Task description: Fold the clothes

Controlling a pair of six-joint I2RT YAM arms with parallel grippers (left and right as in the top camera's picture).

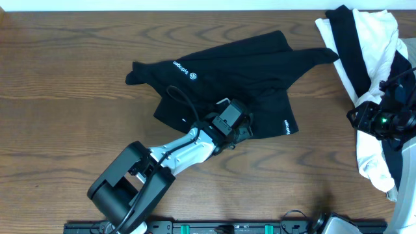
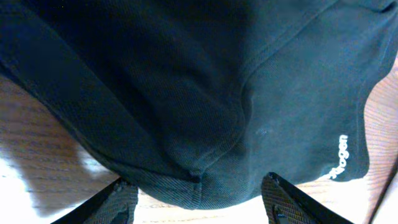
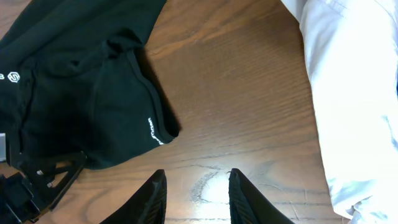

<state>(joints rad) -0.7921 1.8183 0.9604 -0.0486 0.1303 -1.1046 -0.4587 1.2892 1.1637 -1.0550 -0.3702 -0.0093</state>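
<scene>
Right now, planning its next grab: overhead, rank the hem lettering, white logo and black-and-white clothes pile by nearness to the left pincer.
From the left pincer:
1. Hem lettering, beside it, toward picture right.
2. White logo, upper left on the black garment.
3. Black-and-white clothes pile, far right.

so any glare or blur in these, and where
overhead: sharp, evenly lit, black shirt shows little fold detail; left wrist: soft focus up close, table washed out lower left; right wrist: glare patch on the table at bottom centre, white garment blown out

L arm point(image 1: 188, 146) white, blk joints + cable point(image 1: 179, 97), blk gripper point(image 2: 200, 202).
</scene>
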